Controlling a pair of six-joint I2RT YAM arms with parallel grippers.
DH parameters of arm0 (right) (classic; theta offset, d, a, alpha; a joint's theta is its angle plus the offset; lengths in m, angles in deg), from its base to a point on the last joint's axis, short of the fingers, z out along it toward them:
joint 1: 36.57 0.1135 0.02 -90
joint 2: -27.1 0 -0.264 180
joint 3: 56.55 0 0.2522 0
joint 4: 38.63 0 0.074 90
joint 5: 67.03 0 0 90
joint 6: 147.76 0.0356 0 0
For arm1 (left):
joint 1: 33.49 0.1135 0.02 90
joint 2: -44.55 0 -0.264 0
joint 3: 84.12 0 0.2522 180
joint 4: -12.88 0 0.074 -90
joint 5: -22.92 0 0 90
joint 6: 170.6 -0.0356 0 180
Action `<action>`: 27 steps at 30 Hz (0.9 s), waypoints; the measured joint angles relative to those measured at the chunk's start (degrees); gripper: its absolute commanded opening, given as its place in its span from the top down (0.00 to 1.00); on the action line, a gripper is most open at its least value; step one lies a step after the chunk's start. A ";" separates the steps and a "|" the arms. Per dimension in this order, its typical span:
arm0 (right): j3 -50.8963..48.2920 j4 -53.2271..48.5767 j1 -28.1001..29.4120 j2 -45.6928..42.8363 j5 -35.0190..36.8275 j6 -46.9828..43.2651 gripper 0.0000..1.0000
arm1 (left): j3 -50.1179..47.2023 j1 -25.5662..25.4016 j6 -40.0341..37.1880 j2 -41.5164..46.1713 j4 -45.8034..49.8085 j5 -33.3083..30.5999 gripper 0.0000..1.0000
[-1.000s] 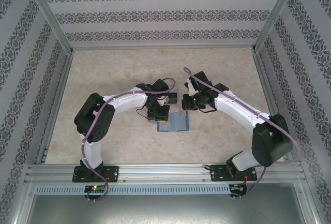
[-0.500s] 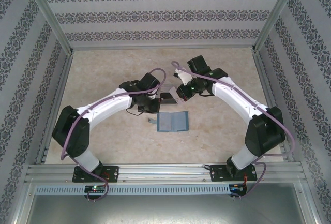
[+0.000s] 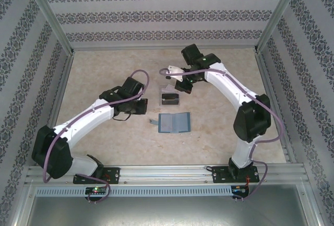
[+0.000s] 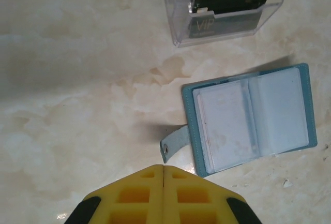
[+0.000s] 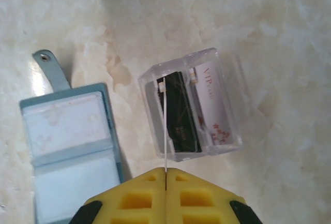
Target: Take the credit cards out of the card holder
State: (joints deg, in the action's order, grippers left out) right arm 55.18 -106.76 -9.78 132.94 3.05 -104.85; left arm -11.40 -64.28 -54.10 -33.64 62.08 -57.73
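The card holder (image 3: 174, 123) is lying wide open and flat on the marbled counter (image 3: 104, 69), around the middle, its blue-grey inside facing up and its little side tab (image 5: 50, 69) sticking out from one edge. Just beyond it, a little apart and not touching, a clear plastic box (image 5: 150, 105) is sitting with the two credit cards inside it: the dark card (image 5: 178, 115) and the pale card (image 5: 211, 105), printed "VIP" with reddish marks, are leaning side by side.

The left gripper (image 4: 163, 169) is hanging above the counter to the left of the holder and box, with its yellow fingers pressed together and nothing between them. Its camera is looking down on the holder's tab just ahead of the fingertips.

The right gripper (image 5: 165, 171) is hanging on the far right side of the box, its fingers likewise pressed together, their tips lining up with the box's near wall. From there the holder is lying to the left.
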 measured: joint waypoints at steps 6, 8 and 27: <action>10.95 -5.95 0.00 8.26 1.68 -6.67 1.00 | -4.04 3.50 0.04 2.84 -3.91 3.91 1.00; 14.80 -8.11 0.11 11.08 2.10 -8.07 1.00 | -4.66 3.93 0.02 3.37 -4.74 5.07 1.00; 37.55 -23.02 2.27 29.16 7.04 -12.74 1.00 | -5.97 6.99 0.02 4.76 -8.11 8.44 1.00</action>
State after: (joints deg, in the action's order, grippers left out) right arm 92.73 -129.77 -7.51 162.10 10.09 -117.59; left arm -17.37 -57.29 -54.08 -28.88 53.97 -49.30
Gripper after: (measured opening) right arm 0.058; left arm 0.042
